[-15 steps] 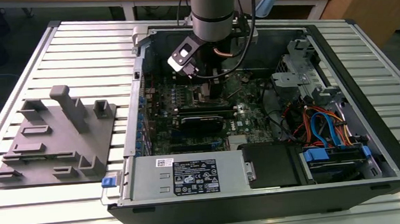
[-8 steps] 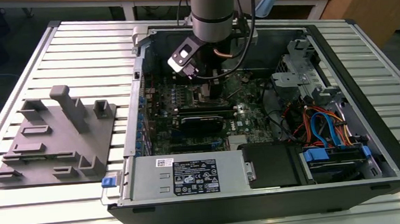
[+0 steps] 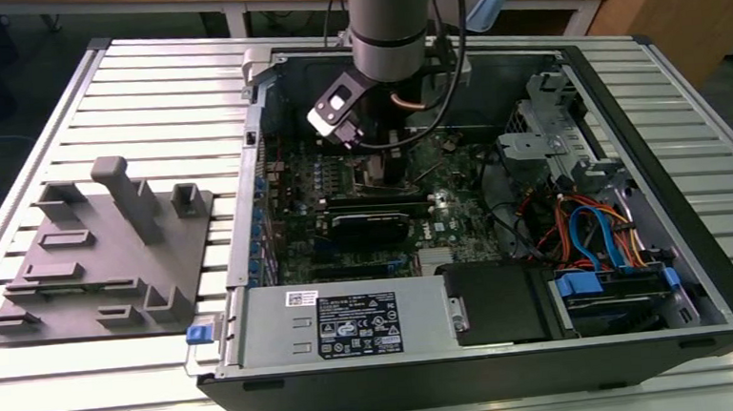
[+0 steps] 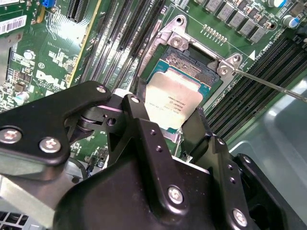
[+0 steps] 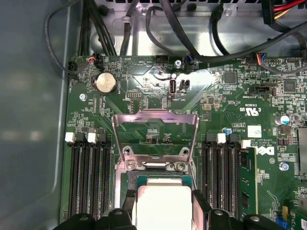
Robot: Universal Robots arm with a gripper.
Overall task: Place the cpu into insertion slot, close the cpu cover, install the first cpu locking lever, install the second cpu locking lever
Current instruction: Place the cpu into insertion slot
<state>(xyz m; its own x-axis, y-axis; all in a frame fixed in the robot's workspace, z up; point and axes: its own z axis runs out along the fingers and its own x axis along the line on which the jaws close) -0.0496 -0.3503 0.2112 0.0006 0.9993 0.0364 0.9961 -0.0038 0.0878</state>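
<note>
Gripper: closest to you in the second wrist view, the black gripper (image 4: pixel 169 109) has its fingers (image 4: pixel 204 132) set against opposite edges of the cpu (image 5: pixel 163 208), clasping it.
Exterior view's left: a grey moulded fixture tray (image 3: pixel 102 250) lies on the slatted table (image 3: pixel 47 397), well apart from the work.
Exterior view's middle: the open computer case (image 3: pixel 479 380) lies on its side, and the arm (image 3: pixel 388 23) reaches down into it over the motherboard (image 3: pixel 451 221).
Exterior view's right: orange and blue cables (image 3: pixel 585 230) crowd the drive bay, away from the gripper.
Around the socket: in the first wrist view, memory slots (image 5: pixel 88 177) run along both sides, just beside the fingers. A coin battery (image 5: pixel 105 82) and black cables (image 5: pixel 192 28) lie beyond the cover.
Cover: the cpu cover (image 5: pixel 154 115) stands swung open, raised off the socket. You see green board through its window.
Second wrist view adds: the dark pin field of the insertion slot (image 4: pixel 187 64) lies bare past the cpu's far edge. A thin metal rod (image 4: pixel 276 86) runs off from the socket corner, across the memory slots.
Cpu look: a pale silver-grey square top with small print and a green rim.
Cpu place: it is over the insertion slot, between the fingers. You can tell it is not yet seated.
</note>
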